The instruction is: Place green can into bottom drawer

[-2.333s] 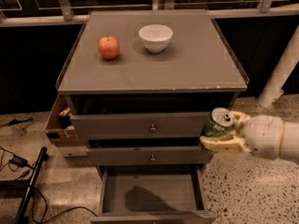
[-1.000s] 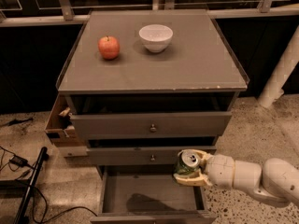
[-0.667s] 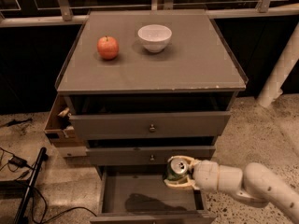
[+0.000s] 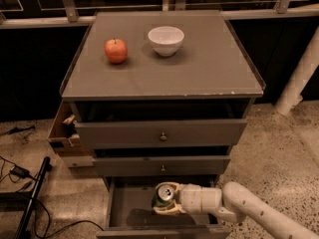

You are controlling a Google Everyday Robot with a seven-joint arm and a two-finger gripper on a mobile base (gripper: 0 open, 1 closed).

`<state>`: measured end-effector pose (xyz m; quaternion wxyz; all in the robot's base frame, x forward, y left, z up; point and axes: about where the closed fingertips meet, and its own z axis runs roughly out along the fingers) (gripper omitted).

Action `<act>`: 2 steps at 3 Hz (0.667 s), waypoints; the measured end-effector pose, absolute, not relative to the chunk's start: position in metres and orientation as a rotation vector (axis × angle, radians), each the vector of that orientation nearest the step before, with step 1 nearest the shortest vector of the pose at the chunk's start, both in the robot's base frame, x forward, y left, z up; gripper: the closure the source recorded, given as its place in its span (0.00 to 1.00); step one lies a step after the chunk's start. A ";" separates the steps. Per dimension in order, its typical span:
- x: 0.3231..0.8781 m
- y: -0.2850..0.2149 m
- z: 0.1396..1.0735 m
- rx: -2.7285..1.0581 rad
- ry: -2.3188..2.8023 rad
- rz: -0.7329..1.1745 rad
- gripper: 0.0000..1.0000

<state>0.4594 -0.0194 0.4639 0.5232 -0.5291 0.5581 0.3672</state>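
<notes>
Green can held low in the open bottom drawer.
The pincer is clamped round the can's sides, silver top up, apparently just above the drawer floor. The can is probably light, smooth and thin-walled, so a gentle mid-body grip suits it.

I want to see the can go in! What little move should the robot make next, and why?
Probably lower the gripper a little. It grips the green can over the open bottom drawer, seemingly just above the floor, so letting go now might tip it.
</notes>
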 end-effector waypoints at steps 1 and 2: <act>0.459 -0.019 0.464 -1.267 1.336 0.879 1.00; 0.464 -0.019 0.446 -1.327 1.330 0.840 1.00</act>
